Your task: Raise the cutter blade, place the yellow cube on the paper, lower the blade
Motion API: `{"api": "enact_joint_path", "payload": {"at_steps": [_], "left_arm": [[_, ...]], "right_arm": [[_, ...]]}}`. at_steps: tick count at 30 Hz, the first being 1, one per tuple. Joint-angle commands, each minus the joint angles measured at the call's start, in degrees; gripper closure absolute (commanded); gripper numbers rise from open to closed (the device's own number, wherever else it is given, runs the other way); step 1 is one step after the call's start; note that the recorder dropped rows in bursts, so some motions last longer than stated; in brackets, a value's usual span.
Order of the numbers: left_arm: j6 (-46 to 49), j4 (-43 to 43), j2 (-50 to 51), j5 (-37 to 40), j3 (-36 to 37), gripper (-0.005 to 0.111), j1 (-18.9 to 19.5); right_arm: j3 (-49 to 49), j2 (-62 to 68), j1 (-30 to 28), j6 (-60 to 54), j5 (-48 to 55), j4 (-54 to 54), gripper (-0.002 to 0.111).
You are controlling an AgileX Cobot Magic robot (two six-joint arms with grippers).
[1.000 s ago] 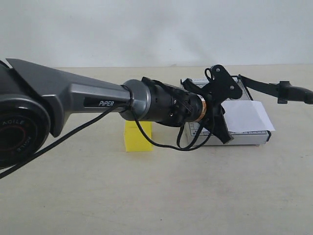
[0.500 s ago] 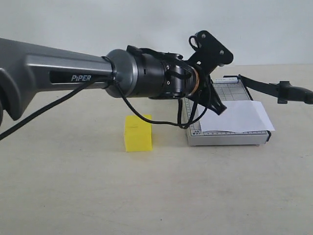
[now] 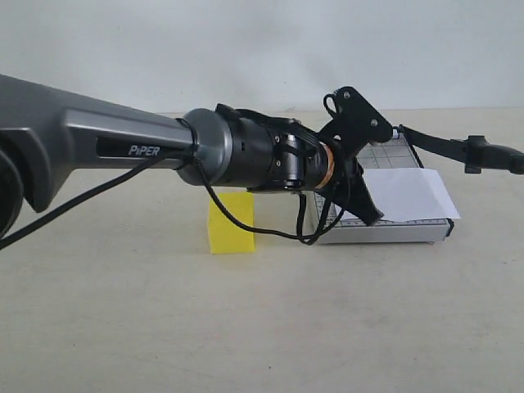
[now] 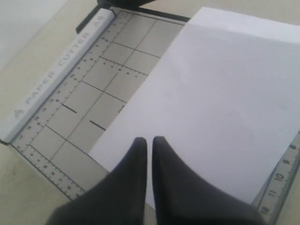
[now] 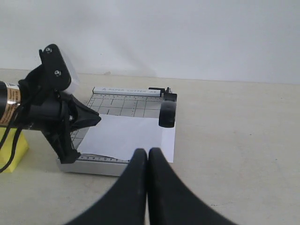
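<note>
The yellow cube point(image 3: 232, 223) sits on the table left of the grey trimmer base point(image 3: 385, 231), partly behind my left arm; the right wrist view shows its corner point(image 5: 11, 151). The paper point(image 3: 409, 195) lies on the base's front half and overhangs it. The cutter blade point(image 3: 446, 146) is lifted off the base, its thick handle point(image 3: 493, 154) out to the right. My left gripper point(image 3: 372, 218) is shut and empty, its tips just above the paper's near-left corner point(image 4: 149, 140). My right gripper point(image 5: 147, 152) is shut and empty, in front of the base and pointing at the paper point(image 5: 126, 136).
The trimmer's white ruler bar point(image 4: 56, 75) runs along one edge of the base. My left arm's black cable point(image 3: 246, 225) hangs in a loop in front of the cube. A white wall stands behind the beige table point(image 3: 262, 327).
My left gripper lifted above the trimmer half a second ago and has come back down to the paper's left corner. Cube, paper and blade have not moved.
</note>
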Motion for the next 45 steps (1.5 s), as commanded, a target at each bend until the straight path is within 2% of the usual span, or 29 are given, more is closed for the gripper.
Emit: {"api": "enact_joint_path", "payload": {"at_steps": [1,21,26,31,38,41,43,45], "left_arm": [[0.2,-0.6,1.3,-1.2,0.4,0.102,-0.1],[0.1,-0.6,6.2,-9.3,0.0,0.102,-0.1],[-0.6,-0.6,6.9,-9.2,-2.7,0.102,-0.1],[-0.6,-0.6,6.9,-6.6,-5.7,0.102,-0.1],[-0.7,-0.8,2.6,1.8,-5.9,0.102,0.5],[-0.7,-2.3,-1.4,0.2,-5.8,0.102,0.6],[-0.7,-3.5,-4.1,0.2,-5.6,0.091,0.6],[-0.7,-6.9,-6.7,2.1,-4.4,0.065,0.6]], "right_arm": [[0.2,-0.2,-0.3,-0.2,-0.6,0.0,0.108],[0.2,-0.2,-0.3,-0.2,-0.6,0.0,0.108],[0.2,-0.2,-0.3,-0.2,-0.6,0.0,0.108],[0.2,-0.2,-0.3,-0.2,-0.6,0.0,0.108],[0.2,-0.2,-0.3,-0.2,-0.6,0.0,0.108],[0.2,-0.2,-0.3,-0.2,-0.6,0.0,0.108],[0.2,-0.2,-0.3,-0.2,-0.6,0.0,0.108],[0.2,-0.2,-0.3,-0.2,-0.6,0.0,0.108]]}}
